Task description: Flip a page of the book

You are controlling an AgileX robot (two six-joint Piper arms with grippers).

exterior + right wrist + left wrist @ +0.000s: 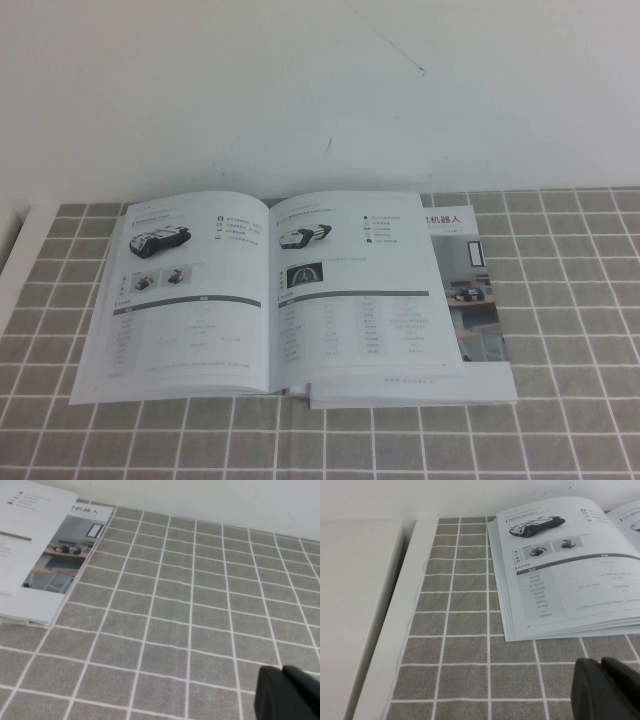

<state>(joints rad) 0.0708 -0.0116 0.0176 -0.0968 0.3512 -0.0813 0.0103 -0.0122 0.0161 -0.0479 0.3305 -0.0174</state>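
Observation:
The book (pixel 200 300) lies open and flat on the checked cloth. Its right-hand leaf, the page (pixel 350 300), shows a black-white machine and a dark arched picture. The left-hand leaf (pixel 180 290) shows a flat vehicle and two small photos; it also shows in the left wrist view (pixel 570 570). Neither arm shows in the high view. My left gripper (pixel 601 666) is shut and empty, low over the cloth, short of the book's near left corner. My right gripper (pixel 282 672) is shut and empty over bare cloth, well to the right of the book (pixel 45 555).
A grey cloth with white grid lines (pixel 570 300) covers the table. A lower leaf with a red title and an office photo (pixel 475 290) sticks out at the book's right. A white table edge (pixel 395 620) runs left of the cloth. A white wall (pixel 320 90) stands behind.

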